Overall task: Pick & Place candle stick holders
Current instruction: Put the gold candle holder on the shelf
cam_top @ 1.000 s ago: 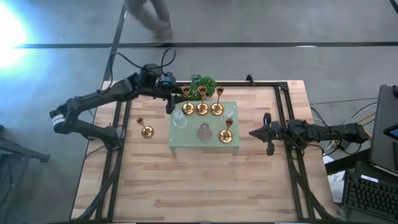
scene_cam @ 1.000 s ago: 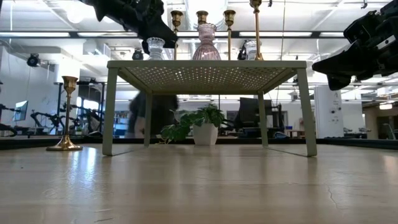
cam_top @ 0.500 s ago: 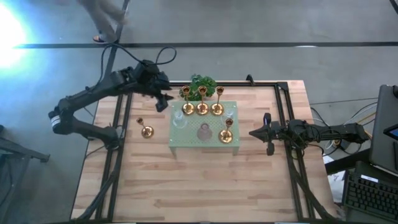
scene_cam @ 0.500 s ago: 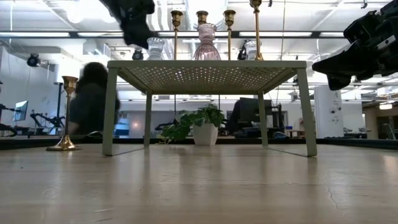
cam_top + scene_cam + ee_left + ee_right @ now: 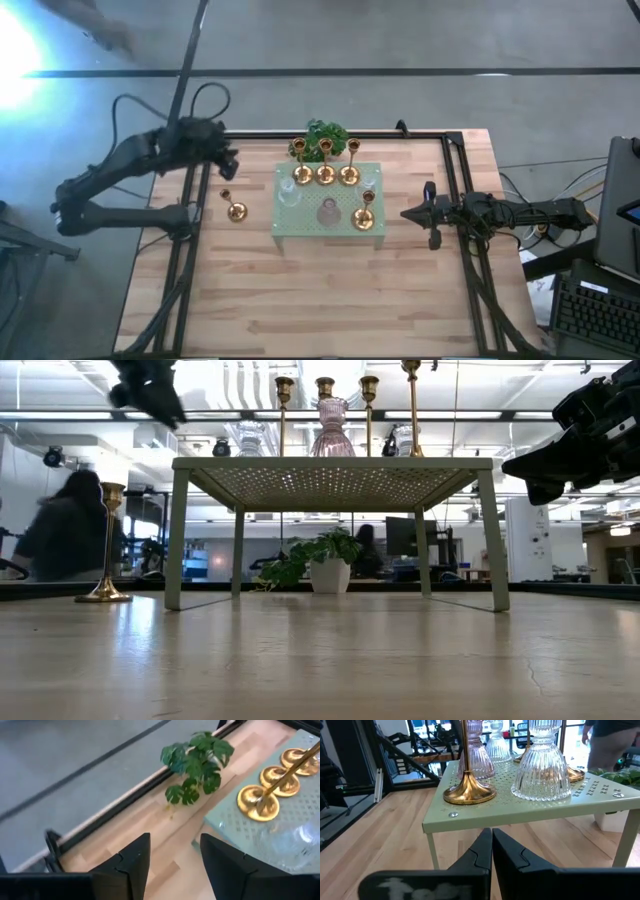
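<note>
A pale green perforated stand (image 5: 300,228) bears three gold holders in a row (image 5: 325,175), a fourth gold one (image 5: 366,215), two clear glass ones (image 5: 288,192) (image 5: 370,182) and a pink one (image 5: 327,212), all on their bases. A fifth gold holder (image 5: 235,210) stands on the table left of the stand. My left gripper (image 5: 229,166) is open and empty, raised near the table's far left edge; its wrist view (image 5: 172,865) looks toward the stand's gold bases (image 5: 257,800). My right gripper (image 5: 408,213) is shut and empty, right of the stand (image 5: 491,851).
A leafy green plant (image 5: 325,135) stands at the table's far edge behind the stand. Black frame rails (image 5: 455,190) run along the table's sides. A person (image 5: 65,535) shows in the room beyond. Bare wood (image 5: 330,300) lies in front of the stand.
My left gripper has drawn back from the stand's far left corner toward the table's left edge, with nothing in it. The holders on the stand and the one on the table stay where they were. A person has walked past beyond the table.
</note>
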Controlling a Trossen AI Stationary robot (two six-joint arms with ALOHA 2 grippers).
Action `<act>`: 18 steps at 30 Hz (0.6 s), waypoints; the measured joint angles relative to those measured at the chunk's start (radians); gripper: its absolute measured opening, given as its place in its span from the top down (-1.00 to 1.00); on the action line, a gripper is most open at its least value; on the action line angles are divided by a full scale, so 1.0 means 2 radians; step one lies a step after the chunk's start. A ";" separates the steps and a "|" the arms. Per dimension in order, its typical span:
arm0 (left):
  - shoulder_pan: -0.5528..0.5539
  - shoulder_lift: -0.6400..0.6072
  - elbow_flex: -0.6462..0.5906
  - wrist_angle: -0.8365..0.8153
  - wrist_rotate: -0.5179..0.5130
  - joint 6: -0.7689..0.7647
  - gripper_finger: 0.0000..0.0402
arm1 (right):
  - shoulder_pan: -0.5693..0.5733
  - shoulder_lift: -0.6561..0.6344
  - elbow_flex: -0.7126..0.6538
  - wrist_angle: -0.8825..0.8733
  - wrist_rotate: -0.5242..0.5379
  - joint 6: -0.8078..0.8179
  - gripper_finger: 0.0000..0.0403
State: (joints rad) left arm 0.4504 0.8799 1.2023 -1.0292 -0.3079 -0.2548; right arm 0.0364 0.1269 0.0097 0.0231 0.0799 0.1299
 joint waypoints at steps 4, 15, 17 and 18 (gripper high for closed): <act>-0.024 -0.063 -0.068 0.004 -0.008 -0.069 0.15 | 0.000 0.000 0.000 0.000 0.000 0.000 0.96; -0.152 -0.130 -0.174 0.035 -0.006 -0.230 0.18 | 0.000 0.000 0.000 0.000 0.000 0.000 0.96; -0.186 -0.126 -0.177 0.035 -0.017 -0.257 0.18 | 0.000 0.000 0.000 0.000 0.000 0.000 0.96; -0.204 -0.123 -0.177 0.034 -0.026 -0.271 0.18 | 0.000 0.000 0.000 0.000 0.000 0.000 0.96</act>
State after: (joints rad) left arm 0.0417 0.6338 0.8482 -0.9616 -0.3601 -0.7961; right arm 0.0364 0.1268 0.0093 0.0231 0.0799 0.1299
